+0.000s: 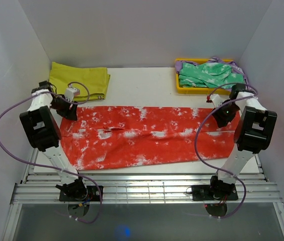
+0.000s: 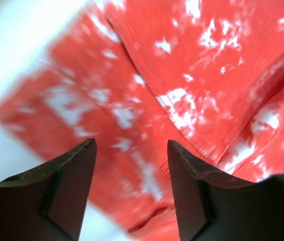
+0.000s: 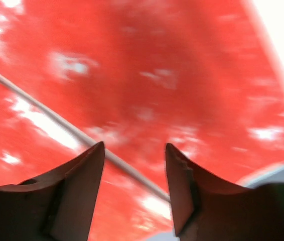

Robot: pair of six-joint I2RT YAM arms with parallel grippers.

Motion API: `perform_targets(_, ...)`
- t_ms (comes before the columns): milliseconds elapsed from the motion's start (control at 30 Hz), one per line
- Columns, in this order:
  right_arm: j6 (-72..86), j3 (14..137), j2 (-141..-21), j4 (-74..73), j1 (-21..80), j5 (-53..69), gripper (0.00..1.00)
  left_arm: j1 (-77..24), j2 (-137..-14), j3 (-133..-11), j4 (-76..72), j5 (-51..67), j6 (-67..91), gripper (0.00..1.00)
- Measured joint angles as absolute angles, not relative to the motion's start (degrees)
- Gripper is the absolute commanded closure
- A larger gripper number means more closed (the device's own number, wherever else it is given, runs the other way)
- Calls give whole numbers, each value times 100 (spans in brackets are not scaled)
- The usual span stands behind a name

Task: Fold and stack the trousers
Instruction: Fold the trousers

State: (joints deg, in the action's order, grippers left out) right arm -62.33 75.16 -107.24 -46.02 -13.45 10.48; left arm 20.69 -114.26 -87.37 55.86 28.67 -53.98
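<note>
No readable text, no labels, no brands, no numbers — on cloth, arms, or table alike

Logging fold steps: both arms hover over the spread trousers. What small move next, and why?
Probably lower both arms and pinch the trousers, which lie flat and unfolded; the left gripper and right gripper hang open over their ends, holding nothing.
</note>
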Motion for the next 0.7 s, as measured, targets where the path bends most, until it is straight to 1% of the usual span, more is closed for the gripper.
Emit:
perform_targets(67,-6418,8110,-10897,-4936,-1468,1103,23,2110,-11513,-9432,5988,2991,-5581,25)
perform_targets(133,-6615,8735,-11065,-5124,-1555,1120,16,2132,-11609,-10147,6152,3142,-5776,24)
perform_targets(233,-6893,9470,-11323,-5295,-1640,1133,14,2156,-11789,-10962,6300,3310,-6084,25)
perform_targets(333,-7135,10057,-11749,-5465,-1643,1219,13,2156,-12140,-11450,6451,3422,-6431,26)
perform_targets(433,-7395,10453,-12221,-5603,-1643,1389,14,2156,-12599,-11537,6589,3516,-6803,26)
perform_targets(633,-8451,10956,-12827,-5948,-1643,1776,12,2119,-13430,-11574,6705,3555,-7293,26)
perform_targets(700,-8643,11122,-12923,-5996,-1647,1903,12,2091,-13631,-11636,6698,3516,-7411,31)
